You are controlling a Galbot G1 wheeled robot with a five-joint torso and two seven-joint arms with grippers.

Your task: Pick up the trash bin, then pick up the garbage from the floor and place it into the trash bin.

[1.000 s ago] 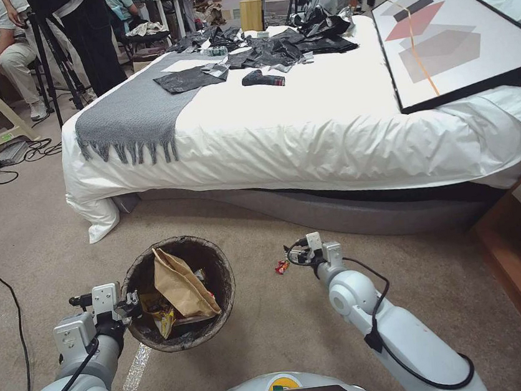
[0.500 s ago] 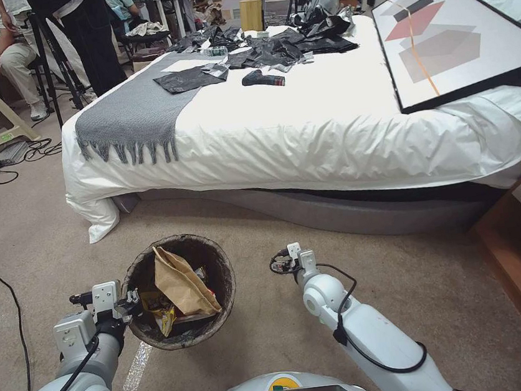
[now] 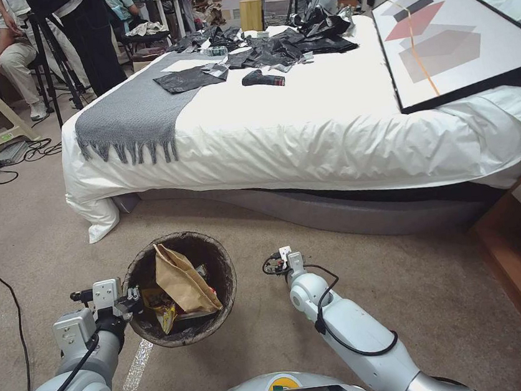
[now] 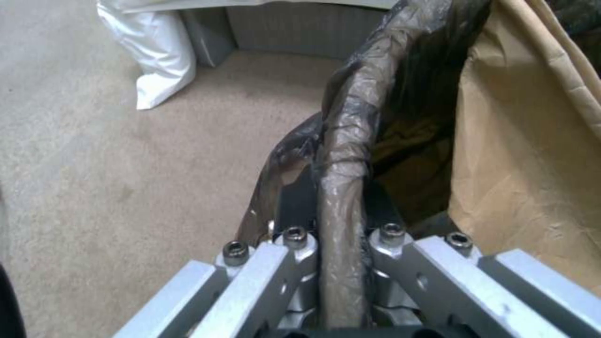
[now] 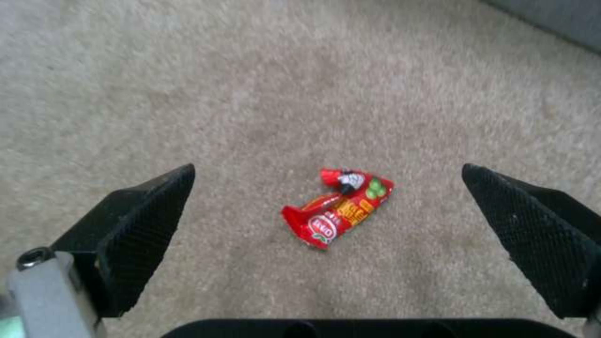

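Trash bin [image 3: 180, 289] rim pinched by left gripper [image 4: 338, 244], right gripper [image 5: 328, 211] spread over wrapper [image 5: 338, 209] (bare carpet around)

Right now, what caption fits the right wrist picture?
Open right gripper above a red wrapper on the carpet.

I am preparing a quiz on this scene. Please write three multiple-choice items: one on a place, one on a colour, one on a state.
1. Where does the wrapper lie?
A. carpet
B. bed
C. bin

2. Its main colour?
A. blue
B. red
C. green

3. The left hand is:
A. open
B. shut on the bin rim
C. holding paper

Answers:
1 A, it lies on carpet between the open right hand's fingers.
2 B, mostly red.
3 B, the left wrist view shows the lined rim clamped.
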